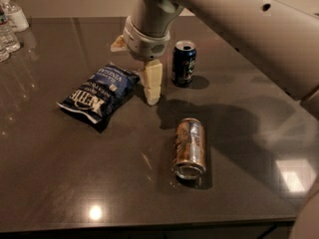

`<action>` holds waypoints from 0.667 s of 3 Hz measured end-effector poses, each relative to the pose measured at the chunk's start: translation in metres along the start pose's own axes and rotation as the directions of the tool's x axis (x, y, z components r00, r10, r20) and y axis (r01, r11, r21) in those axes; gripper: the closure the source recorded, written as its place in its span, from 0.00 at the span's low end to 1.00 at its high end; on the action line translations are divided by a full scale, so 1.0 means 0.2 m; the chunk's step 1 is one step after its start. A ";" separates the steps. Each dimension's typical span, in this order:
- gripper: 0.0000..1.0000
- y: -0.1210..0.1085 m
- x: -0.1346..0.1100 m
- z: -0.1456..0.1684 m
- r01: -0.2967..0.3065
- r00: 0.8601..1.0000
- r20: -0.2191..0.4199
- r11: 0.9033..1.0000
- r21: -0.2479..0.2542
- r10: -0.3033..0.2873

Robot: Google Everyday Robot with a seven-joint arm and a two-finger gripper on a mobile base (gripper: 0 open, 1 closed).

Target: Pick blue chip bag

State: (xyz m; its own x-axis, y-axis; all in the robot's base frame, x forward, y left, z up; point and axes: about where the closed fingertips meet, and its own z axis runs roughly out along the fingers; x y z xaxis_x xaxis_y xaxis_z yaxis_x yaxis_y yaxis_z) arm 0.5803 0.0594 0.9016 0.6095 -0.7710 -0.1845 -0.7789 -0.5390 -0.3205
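The blue chip bag (98,93) is a dark navy crinkly bag with big white block lettering. It lies flat on the dark table (75,183), left of centre. My gripper (152,97) hangs from the grey wrist (145,39) and points down, just right of the bag's upper right corner and close to the table. It is beside the bag, and I see nothing held in it.
A dark blue soda can (184,62) stands upright just right of the gripper. A bronze can (189,147) lies on its side in front. Clear plastic bottles (10,26) stand at the far left edge. The arm's large grey link (259,29) crosses the upper right.
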 end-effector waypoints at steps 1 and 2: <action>0.00 -0.06 0.00 0.11 0.034 0.998 -0.043 0.999 -0.030 -0.035; 0.00 -0.12 -0.02 0.20 0.062 0.995 -0.074 0.997 -0.051 -0.066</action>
State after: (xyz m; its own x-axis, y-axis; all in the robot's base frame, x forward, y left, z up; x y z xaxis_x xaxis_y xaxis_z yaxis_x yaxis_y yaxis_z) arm 0.6027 0.0888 0.8725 0.6465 -0.7571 -0.0936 -0.7462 -0.6022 -0.2838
